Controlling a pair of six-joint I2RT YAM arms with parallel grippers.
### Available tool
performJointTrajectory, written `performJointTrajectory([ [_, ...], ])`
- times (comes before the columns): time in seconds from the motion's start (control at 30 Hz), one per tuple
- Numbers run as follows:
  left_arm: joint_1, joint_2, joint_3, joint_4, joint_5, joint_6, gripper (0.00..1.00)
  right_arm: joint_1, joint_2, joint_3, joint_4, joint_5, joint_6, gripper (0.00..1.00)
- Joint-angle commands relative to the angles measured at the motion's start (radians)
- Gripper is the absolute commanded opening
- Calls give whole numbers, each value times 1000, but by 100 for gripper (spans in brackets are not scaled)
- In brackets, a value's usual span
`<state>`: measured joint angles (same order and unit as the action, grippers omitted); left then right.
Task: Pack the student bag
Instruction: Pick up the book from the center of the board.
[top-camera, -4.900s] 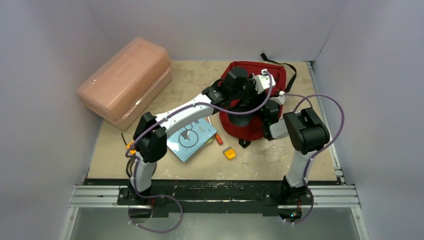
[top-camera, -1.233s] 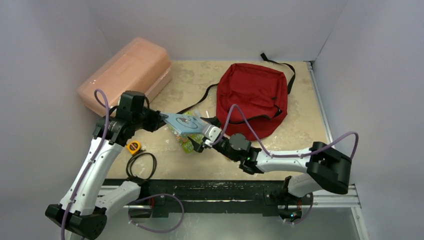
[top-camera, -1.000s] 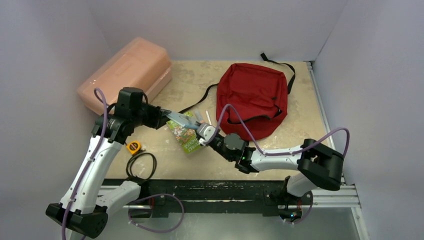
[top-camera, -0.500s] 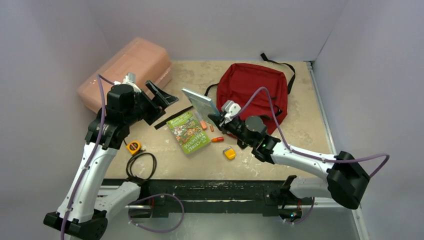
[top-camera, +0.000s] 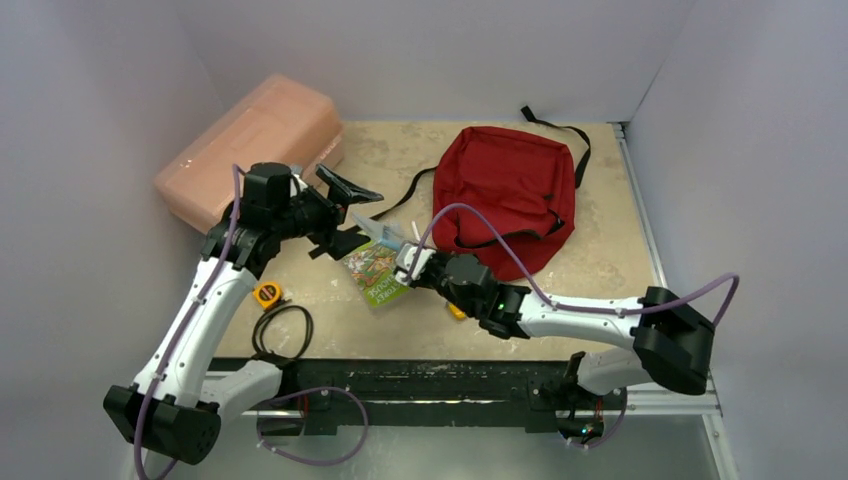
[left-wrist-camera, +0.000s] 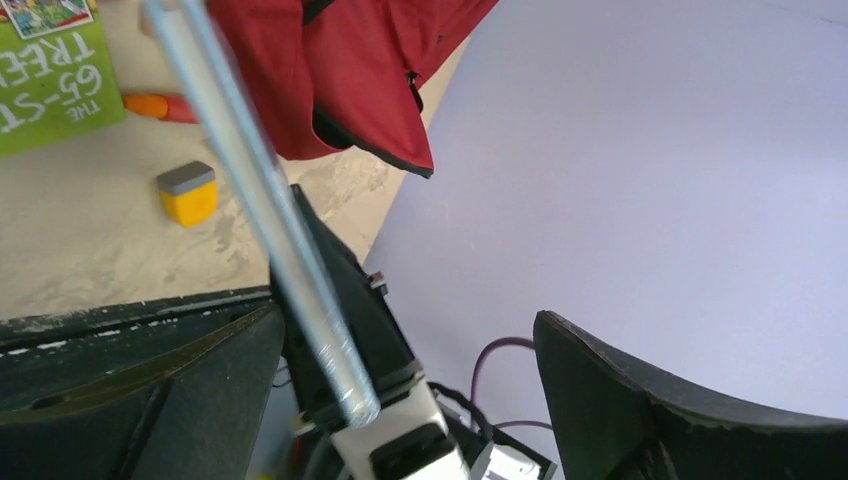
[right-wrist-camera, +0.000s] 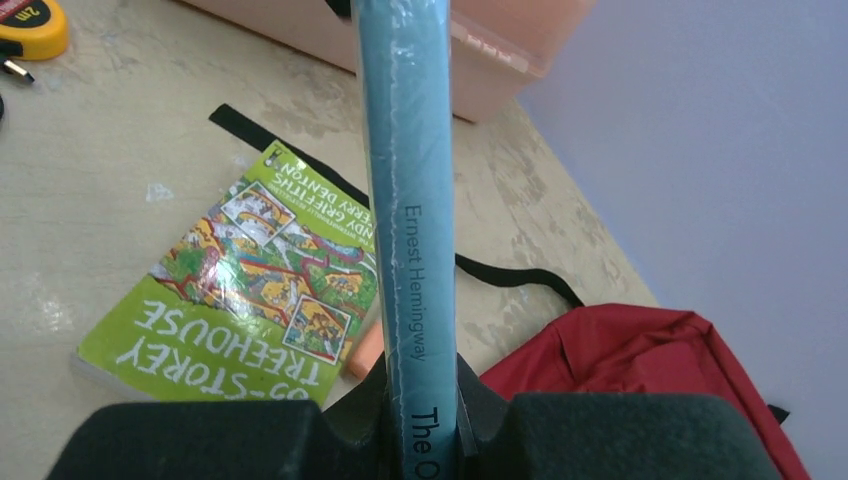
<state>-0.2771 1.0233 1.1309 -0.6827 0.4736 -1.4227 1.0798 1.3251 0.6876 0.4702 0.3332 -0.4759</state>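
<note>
Jaws of right gripper (right-wrist-camera: 420, 400) clamped on a blue Hemingway paperback (right-wrist-camera: 405, 150) held on edge, left gripper (top-camera: 345, 215) spread wide and empty by the book's far end, dark red student bag (top-camera: 510, 190) lying flat at far right, green Treehouse book (top-camera: 378, 278) on the tabletop (top-camera: 600, 290) below.

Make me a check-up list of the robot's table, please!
Surface: beige table, stained.
Job's things: student bag lies far right; blue book held on edge above the table; green book lies flat.
Clutter: pink box far left, tape measure, yellow eraser, orange marker.
Grippers: left gripper open beside the blue book; right gripper shut on it.
Cables: purple cables loop off both arms; black cord coiled near the left arm.
Surroundings: plain pale walls, metal rail at the near edge.
</note>
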Motion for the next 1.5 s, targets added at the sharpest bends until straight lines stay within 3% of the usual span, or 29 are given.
performJointTrajectory([
  [0.0, -16, 38, 18, 68, 84, -81, 95, 46, 9, 132, 126, 193, -76, 0],
  [0.2, -39, 58, 24, 38, 54, -20, 77, 68, 54, 216, 73, 300, -107, 0],
  [0.3, -46, 72, 24, 85, 57, 32, 44, 75, 51, 239, 49, 302, -118, 0],
  [0.37, -47, 89, 31, 156, 73, 98, 29, 75, 50, 256, 3, 309, -108, 4],
  [0.43, -33, 120, 50, 223, 105, 188, 14, 75, 36, 257, -48, 287, -83, 16],
  [0.47, -25, 141, 65, 242, 132, 244, 4, 75, 23, 258, -91, 263, -68, 26],
  [0.5, -17, 165, 84, 253, 160, 295, 0, 75, 7, 252, -125, 245, -39, 56],
  [0.53, -9, 190, 102, 266, 189, 348, 0, 75, -12, 245, -164, 205, 2, 76],
  [0.6, 9, 236, 137, 297, 264, 449, 0, 75, -56, 230, -261, 148, 81, 94],
  [0.63, 18, 255, 155, 304, 299, 520, 0, 75, -79, 225, -310, 103, 120, 98],
  [0.83, 41, 282, 217, 190, 343, 1027, 0, -4, -237, 223, -595, -193, 379, 99],
  [0.97, 39, 229, 154, 184, 479, 1189, 0, -248, -360, 213, -623, -501, 407, 99],
  [1.0, 39, 215, 135, 180, 522, 1215, 0, -301, -375, 221, -626, -576, 570, 99],
  [1.07, 39, 190, 110, 170, 573, 1241, 0, -388, -374, 248, -643, -701, 630, 99],
  [1.27, 38, 111, 9, 315, 633, 1129, 0, -579, -293, 266, -652, -836, 828, 99],
  [1.4, 38, 66, -47, 398, 569, 1056, 0, -728, -302, 196, -553, -915, 1029, 99],
  [1.47, 38, 21, -112, 531, 510, 957, 0, -751, -319, 156, -498, -900, 1145, 99],
])
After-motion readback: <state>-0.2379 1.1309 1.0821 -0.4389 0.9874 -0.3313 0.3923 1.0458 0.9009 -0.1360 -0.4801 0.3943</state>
